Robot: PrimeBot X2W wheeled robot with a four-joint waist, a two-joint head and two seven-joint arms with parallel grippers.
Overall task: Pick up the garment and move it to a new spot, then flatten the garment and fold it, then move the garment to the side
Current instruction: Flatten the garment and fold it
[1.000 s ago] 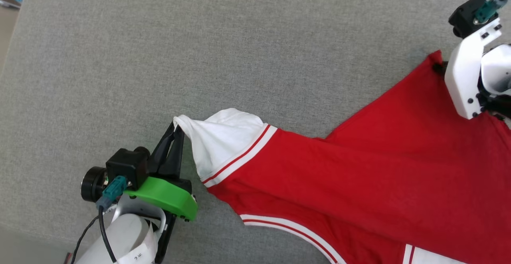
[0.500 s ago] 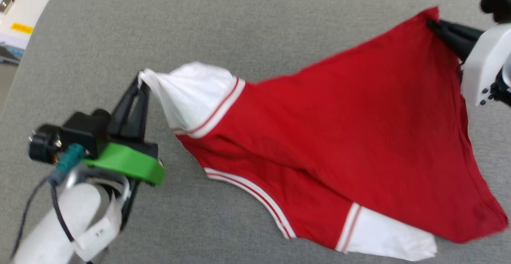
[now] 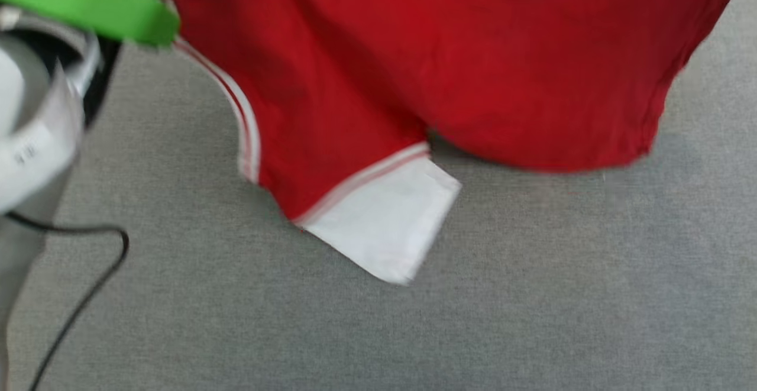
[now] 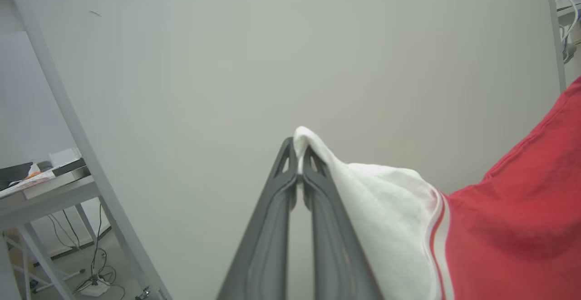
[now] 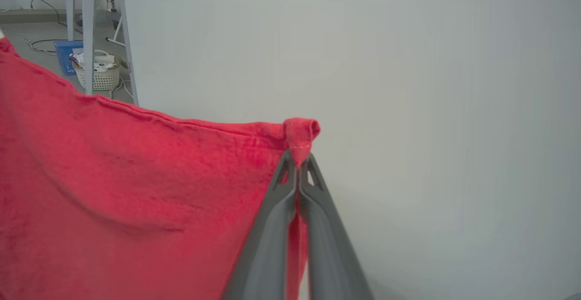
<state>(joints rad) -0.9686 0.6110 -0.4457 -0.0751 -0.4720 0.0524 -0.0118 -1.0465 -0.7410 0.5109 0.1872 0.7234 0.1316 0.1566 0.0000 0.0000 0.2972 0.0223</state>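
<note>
The garment (image 3: 449,65), red with white sleeves and striped seams, hangs lifted above the grey surface in the head view; one white sleeve (image 3: 384,225) dangles lowest. My left gripper (image 4: 298,154) is shut on the tip of the other white sleeve (image 4: 386,200), with the red body (image 4: 522,209) trailing off to the right. My right gripper (image 5: 298,163) is shut on a bunched red hem corner (image 5: 302,134), and the red cloth (image 5: 113,191) spreads to its left. The left arm's green mount (image 3: 89,3) shows at the head view's top left.
The grey fabric surface (image 3: 532,296) stretches under the hanging cloth. A black cable (image 3: 89,290) loops at the lower left. A table leg (image 4: 68,109) and shelf stand left in the left wrist view; a white basket (image 5: 96,76) and frame legs show far off in the right wrist view.
Both arms have lifted the garment off the surface, so it now hangs stretched between them. This has brought the cloth and left arm to the head view's top.
</note>
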